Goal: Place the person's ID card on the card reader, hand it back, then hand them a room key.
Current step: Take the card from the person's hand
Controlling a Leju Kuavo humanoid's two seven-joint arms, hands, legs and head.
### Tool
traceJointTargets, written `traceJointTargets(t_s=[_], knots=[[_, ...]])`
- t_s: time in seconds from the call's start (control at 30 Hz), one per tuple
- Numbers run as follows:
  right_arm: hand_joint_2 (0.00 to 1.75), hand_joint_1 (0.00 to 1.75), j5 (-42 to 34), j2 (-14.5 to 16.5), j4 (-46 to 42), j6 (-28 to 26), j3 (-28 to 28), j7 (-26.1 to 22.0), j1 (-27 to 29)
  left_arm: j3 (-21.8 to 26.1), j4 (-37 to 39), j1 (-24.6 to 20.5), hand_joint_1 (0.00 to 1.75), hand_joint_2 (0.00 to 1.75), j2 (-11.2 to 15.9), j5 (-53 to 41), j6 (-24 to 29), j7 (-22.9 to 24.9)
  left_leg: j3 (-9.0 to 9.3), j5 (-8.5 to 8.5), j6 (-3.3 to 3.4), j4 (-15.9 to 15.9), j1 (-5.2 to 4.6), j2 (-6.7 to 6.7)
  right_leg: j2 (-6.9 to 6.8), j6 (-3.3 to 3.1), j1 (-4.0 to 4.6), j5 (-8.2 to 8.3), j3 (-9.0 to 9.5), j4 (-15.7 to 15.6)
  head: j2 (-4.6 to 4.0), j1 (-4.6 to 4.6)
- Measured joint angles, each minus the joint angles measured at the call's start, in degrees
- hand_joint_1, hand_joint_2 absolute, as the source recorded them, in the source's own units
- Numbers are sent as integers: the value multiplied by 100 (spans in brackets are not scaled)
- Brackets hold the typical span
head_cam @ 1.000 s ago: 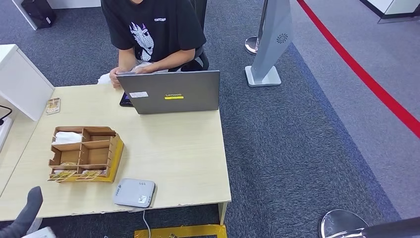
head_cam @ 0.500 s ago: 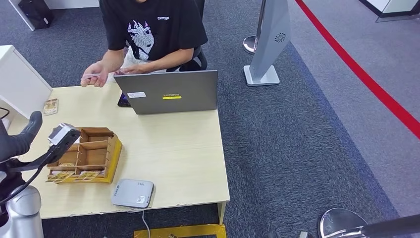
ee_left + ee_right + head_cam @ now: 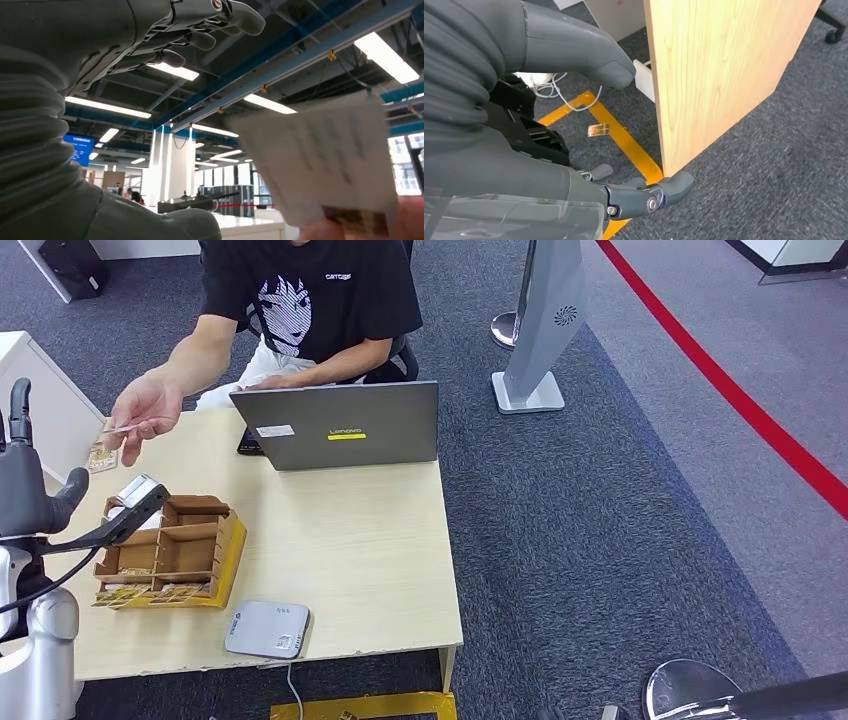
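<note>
Two hands matter at this moment: the robot's left hand point(image 3: 28, 495) and the person's hand point(image 3: 145, 412). Seen from the head view, the left hand is raised at about 9 o'clock of the table point(image 3: 350, 540), fingers apart and holding nothing. The person's hand reaches across from 12 o'clock, pinching the ID card point(image 3: 120, 427) just beyond the robot's fingers. The card and the robot's hand are near but apart. In the left wrist view the card point(image 3: 320, 165) appears blurred and close, beyond the thumb point(image 3: 165, 225) and the fingers point(image 3: 200, 20).

The right hand point(image 3: 644, 195) hangs beside the table edge, fingers loosely spread, holding nothing.

The card reader point(image 3: 268, 629) lies flat near the table edge at 6 o'clock, its cable running off the front. A wooden organiser point(image 3: 170, 550) stands between the raised hand and the reader. A laptop point(image 3: 340, 425) stands open at 12 o'clock.

Probable step: receive the card; the reader, the return and the room key are not yet reached.

Hazards:
- Early closing. Fingers shutting before the card is between them would miss it or knock it from the person's pinch.
- Thin grip. A flat card held at one edge could slip and fall on the table or into the organiser.
- Contact with the person's fingertips, which are beside the card.
- Collision with the organiser on the way to the reader.
</note>
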Motion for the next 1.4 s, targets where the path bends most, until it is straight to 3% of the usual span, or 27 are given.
traceJointTargets(t_s=[0.2,0.5,0.63,1.23,1.3,1.4], knots=[[175,0,41,0,21,-47,3,19,-7,-346,1009,-376,0,175,392,-37,81,358,-4,2,-3,0,1,4,7,-4,2,2,-4,1,0,0],[175,0,73,-1,37,-98,8,23,-17,-633,1287,-429,0,175,570,-39,124,487,-13,-1,-1,1,-1,4,7,-2,0,1,-10,-1,0,0],[175,0,75,-1,39,-121,10,23,-17,-657,1315,-429,172,175,603,-39,122,486,-13,0,-1,1,0,4,6,-2,1,1,-12,-1,0,1],[175,0,126,0,45,-155,14,23,-16,-661,1154,-398,175,175,586,-39,129,505,-15,0,-1,1,0,3,4,-2,1,2,-11,0,0,4],[175,0,128,0,45,-158,14,22,-15,-748,1068,-349,175,175,680,-39,215,740,-15,-1,-2,1,1,11,13,-3,1,2,-12,0,0,4],[175,0,130,0,45,-164,14,10,7,-1216,724,-183,175,175,1061,-40,600,1213,-15,-2,-3,1,2,20,22,-2,2,1,-18,1,0,-3]])
